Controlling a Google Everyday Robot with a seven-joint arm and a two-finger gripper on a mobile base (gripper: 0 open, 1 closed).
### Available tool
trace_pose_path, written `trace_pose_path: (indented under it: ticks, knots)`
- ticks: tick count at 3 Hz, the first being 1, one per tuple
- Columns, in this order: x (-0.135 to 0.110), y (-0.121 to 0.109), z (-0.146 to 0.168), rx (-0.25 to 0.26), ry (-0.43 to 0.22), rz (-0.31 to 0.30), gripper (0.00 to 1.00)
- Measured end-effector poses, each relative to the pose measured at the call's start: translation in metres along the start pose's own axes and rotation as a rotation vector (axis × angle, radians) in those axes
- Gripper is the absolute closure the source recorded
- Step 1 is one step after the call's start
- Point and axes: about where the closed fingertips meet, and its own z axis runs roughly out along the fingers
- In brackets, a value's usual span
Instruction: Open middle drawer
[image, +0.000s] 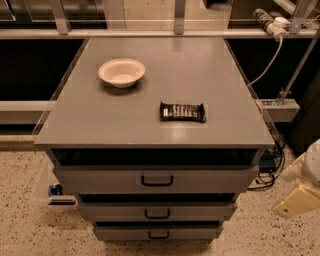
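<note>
1. My tool (296, 201): cream-coloured, at the lower right edge of the view, above the speckled floor (260, 235). It is to the right of the drawer stack and well apart from it, at about the height of the top two drawers. It is partly open; I cannot tell whether it is closing.

2. Middle drawer (200, 212): grey, wide and shallow, second of three under the bench (165, 75). Its flat front carries a small black loop handle (157, 214) at centre. A dark gap shows above the front.

3. Top drawer (100, 179): grey, the tallest front, directly above item 2, with the same kind of handle.

4. Bottom drawer (190, 232): grey, the narrowest-looking front, directly below item 2.

5. Bowl (121, 72): pale and round, upright on the left rear part of the bench.

6. Snack bar (183, 112): in a dark wrapper, lying flat on the bench right of centre, well apart from the bowl.

7. Power strip (272, 20): white, at upper right behind the bench, with a white cable (265, 65) hanging down from it.

8. Plastic box (47, 190): clear, on the floor just left of the drawers.
</note>
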Motion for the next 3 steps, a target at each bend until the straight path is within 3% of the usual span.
trace_pose_path:
  ticks: [2, 3]
  knots:
    - [0.000, 0.000, 0.000, 0.000, 0.000, 0.000, 0.88]
    - [0.010, 0.006, 0.032, -0.022, -0.049, 0.081, 1.00]
